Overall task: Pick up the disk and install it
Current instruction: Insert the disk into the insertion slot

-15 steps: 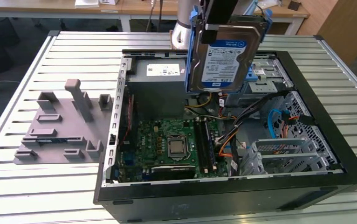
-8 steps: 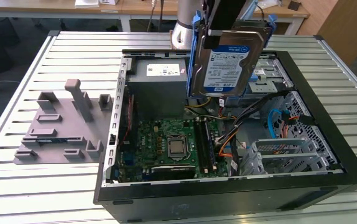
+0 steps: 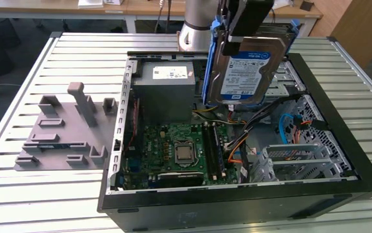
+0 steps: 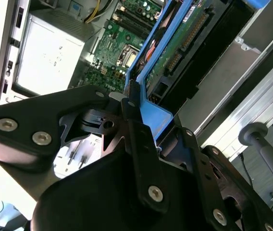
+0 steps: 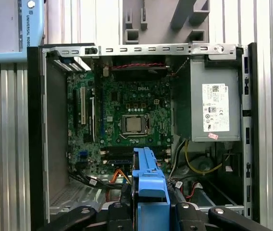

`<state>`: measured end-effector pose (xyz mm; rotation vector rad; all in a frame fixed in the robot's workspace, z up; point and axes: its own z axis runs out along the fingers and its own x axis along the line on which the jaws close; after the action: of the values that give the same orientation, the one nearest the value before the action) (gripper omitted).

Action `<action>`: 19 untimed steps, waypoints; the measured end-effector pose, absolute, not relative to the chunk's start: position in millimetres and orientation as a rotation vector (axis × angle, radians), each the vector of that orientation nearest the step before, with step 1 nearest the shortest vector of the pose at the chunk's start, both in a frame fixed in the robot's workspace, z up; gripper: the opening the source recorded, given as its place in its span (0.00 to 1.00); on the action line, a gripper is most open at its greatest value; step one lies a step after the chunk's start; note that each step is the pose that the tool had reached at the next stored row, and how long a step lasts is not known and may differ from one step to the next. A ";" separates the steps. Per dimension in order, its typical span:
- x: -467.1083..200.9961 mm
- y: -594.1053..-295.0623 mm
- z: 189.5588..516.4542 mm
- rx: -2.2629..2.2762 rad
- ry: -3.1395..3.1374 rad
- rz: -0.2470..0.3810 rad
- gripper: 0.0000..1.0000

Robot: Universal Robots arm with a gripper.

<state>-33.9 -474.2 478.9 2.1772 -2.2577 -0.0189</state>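
Blue plastic rails frame the disk (image 3: 247, 68), and your gripper (image 3: 238, 34) is clamped on its upper end. So the drive hangs directly under the gripper, with its long axis nearly upright and a little tilted. Its silver face with the white-and-blue label looks toward the exterior view. You hold it over the far part of the open computer case (image 3: 238, 204), just beside the grey power supply (image 3: 166, 92). Lower in the case lie cables and the motherboard (image 3: 179, 150).
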 end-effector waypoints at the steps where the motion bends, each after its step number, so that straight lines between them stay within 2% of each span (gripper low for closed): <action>1: -32.4 -475.0 478.8 2.177 -2.258 -0.019 0.36; 19: -27.0 -504.4 476.8 2.175 -2.255 -0.013 0.36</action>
<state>-27.0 -504.4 476.8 2.1748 -2.2554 -0.0133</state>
